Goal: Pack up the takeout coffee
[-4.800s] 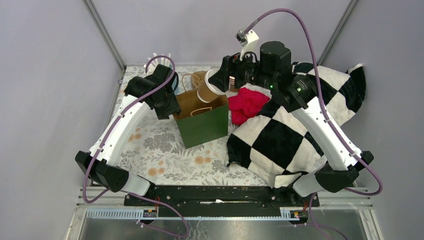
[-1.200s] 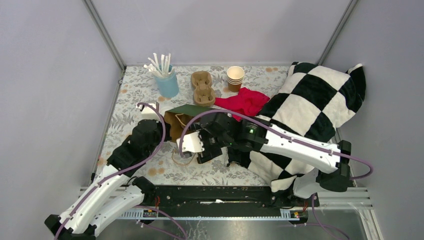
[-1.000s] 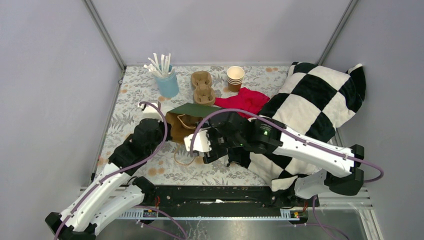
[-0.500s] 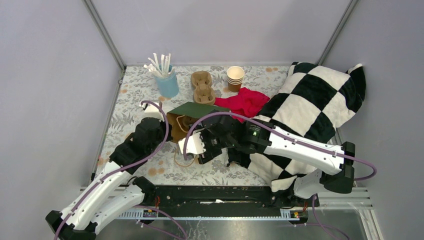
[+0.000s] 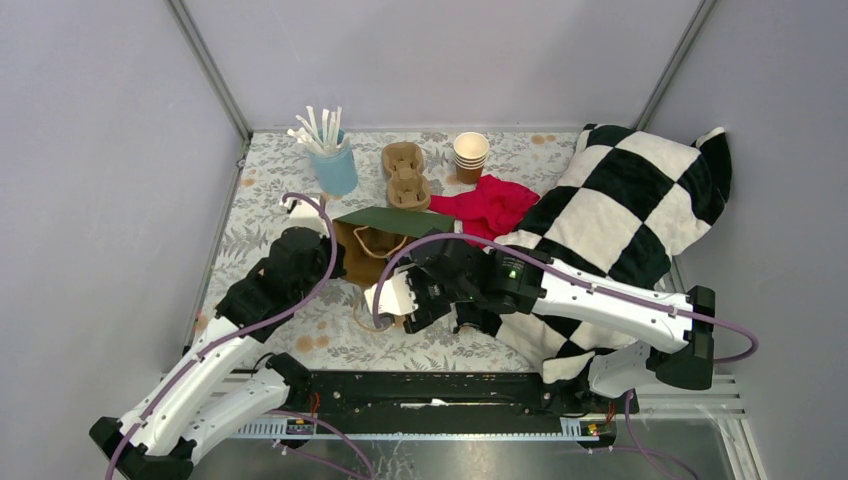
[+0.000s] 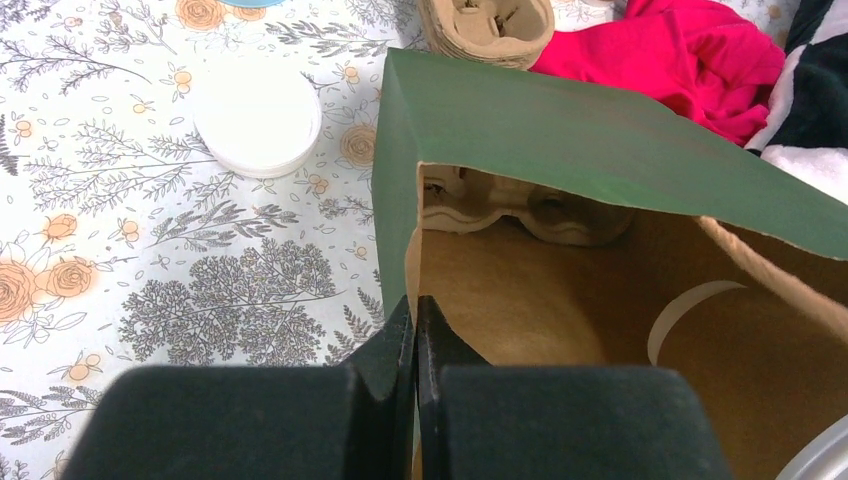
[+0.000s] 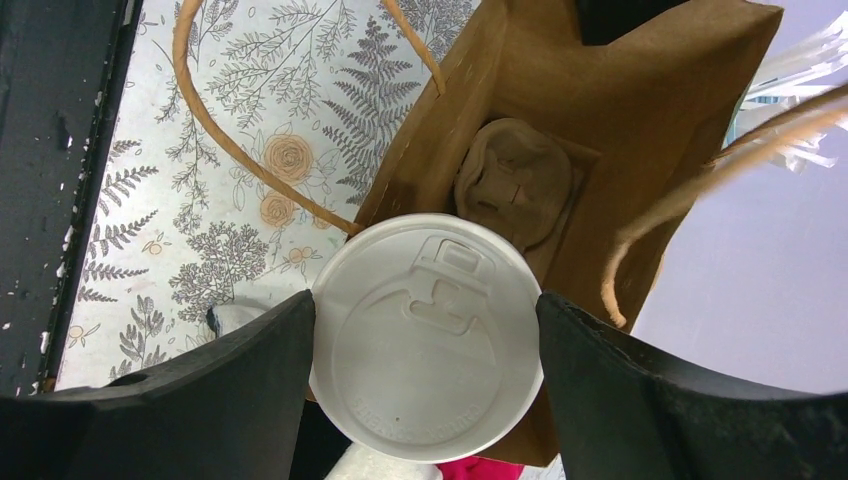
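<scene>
My right tool [image 7: 428, 362] clasps the takeout coffee [image 7: 427, 335] by its sides at the mouth of the tipped green bag [image 6: 560, 130], whose rim my left tool [image 6: 415, 340] pinches, and the coffee is probably light and crushable, best held near its stiff top.

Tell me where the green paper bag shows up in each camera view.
Top external: green bag lies on its side, just left of centre.
Left wrist: fills the right half, mouth toward the camera, left gripper pinching its edge.
Right wrist: upper right, brown inside behind the coffee cup.
Shared landmark: cup carrier inside the bag, both wrist views.
</scene>
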Robot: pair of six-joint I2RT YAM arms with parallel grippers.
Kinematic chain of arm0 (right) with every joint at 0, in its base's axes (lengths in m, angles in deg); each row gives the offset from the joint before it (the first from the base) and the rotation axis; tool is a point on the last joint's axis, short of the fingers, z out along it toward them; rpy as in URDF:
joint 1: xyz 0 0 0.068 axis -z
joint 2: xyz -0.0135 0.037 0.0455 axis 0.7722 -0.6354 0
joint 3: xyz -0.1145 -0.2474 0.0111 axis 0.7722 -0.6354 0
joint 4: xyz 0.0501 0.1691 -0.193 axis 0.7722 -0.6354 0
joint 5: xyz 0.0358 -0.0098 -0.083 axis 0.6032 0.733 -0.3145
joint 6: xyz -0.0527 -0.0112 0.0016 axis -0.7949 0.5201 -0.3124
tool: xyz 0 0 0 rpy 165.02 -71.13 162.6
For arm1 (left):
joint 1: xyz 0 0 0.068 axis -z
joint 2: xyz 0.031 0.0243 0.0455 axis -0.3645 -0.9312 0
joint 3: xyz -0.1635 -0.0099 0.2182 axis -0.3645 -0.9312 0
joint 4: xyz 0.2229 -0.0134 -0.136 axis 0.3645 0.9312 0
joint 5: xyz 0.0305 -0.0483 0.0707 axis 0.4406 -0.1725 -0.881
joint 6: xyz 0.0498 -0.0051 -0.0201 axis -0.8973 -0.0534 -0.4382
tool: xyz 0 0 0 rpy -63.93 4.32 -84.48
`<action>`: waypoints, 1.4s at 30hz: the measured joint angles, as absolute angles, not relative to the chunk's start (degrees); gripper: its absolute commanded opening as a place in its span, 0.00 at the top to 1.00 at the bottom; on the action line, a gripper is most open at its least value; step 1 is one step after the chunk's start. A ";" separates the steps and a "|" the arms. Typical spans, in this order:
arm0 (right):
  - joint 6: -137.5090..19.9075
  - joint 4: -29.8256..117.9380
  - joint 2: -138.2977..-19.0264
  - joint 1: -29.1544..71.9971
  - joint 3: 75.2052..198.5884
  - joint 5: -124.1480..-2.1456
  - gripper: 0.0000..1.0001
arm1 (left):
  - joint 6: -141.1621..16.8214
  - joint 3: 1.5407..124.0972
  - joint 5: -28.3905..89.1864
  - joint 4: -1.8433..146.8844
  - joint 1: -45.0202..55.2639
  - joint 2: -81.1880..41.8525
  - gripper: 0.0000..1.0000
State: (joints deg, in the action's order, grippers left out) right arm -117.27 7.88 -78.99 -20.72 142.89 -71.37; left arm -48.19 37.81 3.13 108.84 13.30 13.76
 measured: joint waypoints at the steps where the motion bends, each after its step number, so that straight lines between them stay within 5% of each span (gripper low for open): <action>1: -117.34 8.05 -78.97 -20.72 142.89 -71.41 0.39 | -48.19 37.89 3.35 108.86 13.30 13.59 1.00; 42: -125.08 17.36 -89.65 -13.85 144.70 -72.18 0.39 | -48.21 36.63 10.98 112.25 13.30 17.22 1.00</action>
State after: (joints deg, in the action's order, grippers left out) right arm -125.08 17.36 -89.65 -13.85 144.70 -72.18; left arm -48.21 36.63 10.98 112.25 13.30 17.22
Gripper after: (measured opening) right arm 0.821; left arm 0.005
